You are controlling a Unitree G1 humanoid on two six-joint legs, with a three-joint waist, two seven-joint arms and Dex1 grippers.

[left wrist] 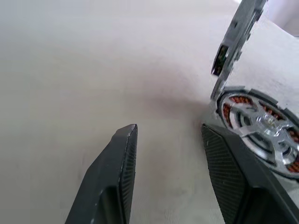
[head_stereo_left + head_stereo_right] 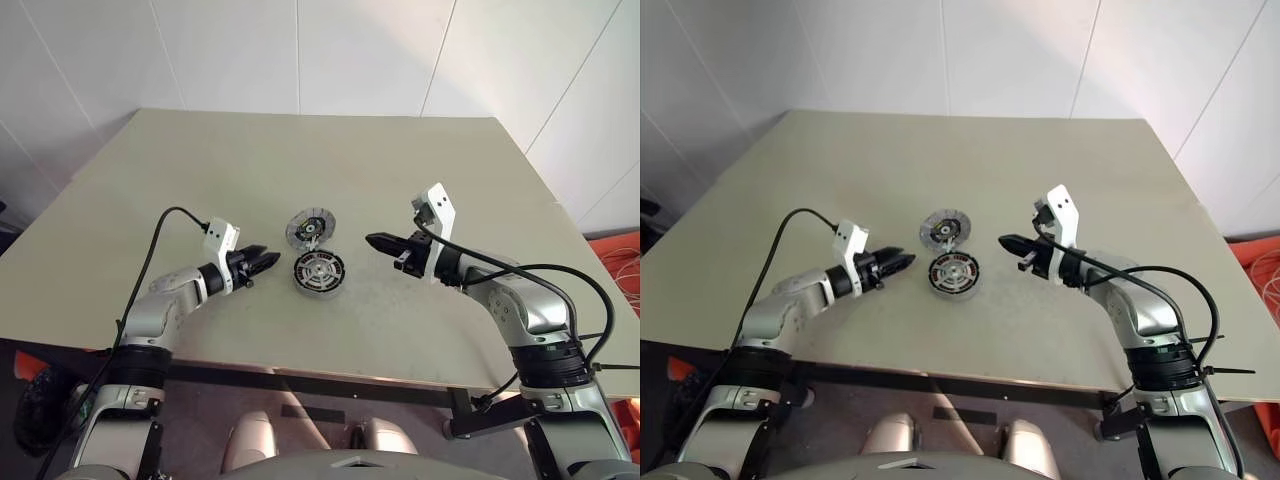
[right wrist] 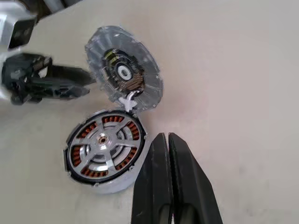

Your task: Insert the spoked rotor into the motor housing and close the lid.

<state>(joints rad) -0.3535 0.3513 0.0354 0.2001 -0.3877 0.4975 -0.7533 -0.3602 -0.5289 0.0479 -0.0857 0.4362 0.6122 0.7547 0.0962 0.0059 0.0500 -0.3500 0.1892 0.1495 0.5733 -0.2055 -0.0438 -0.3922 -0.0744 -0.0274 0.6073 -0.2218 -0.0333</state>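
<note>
On the tabletop, the lid stands tilted open beside the motor housing, left gripper fingers apart, right gripper fingers together.

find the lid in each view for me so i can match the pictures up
Left eye view: lid, tilted up just behind the motor housing, mid-table.
Right eye view: lid, same spot behind the housing.
Left wrist view: lid edge-on, rising above the housing.
Right wrist view: lid, inner face showing, touching the housing's rim.
Shared landmark: the housing's copper windings.
</note>
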